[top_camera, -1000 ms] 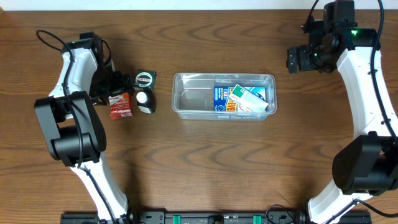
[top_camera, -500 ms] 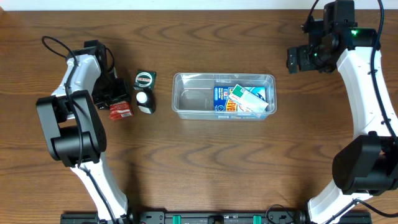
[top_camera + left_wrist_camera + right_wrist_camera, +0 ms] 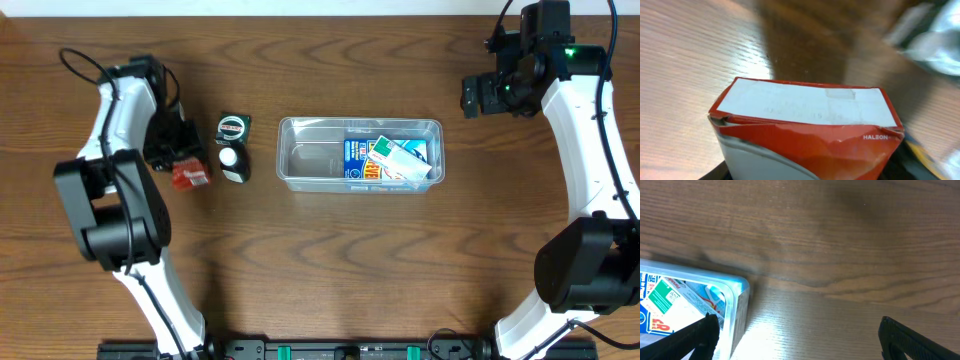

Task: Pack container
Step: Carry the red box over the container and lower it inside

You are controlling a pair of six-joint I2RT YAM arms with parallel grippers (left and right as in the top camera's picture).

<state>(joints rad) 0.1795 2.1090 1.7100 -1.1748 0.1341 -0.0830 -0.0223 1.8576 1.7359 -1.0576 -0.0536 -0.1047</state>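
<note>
Overhead, my left gripper point(image 3: 173, 159) pinching red box point(image 3: 191, 177) left of container point(image 3: 308, 162), right gripper point(image 3: 799, 332) spread wide at far right.

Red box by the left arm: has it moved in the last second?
Yes. The red box has slid slightly left, widening its gap from the black-and-white bottle, which has stayed put.

The red box point(image 3: 805, 135) is showing the word HALEON in small white letters on its red face. Print on the packages point(image 3: 388, 160) in the container point(image 3: 308, 160) is looking too small to read.
</note>
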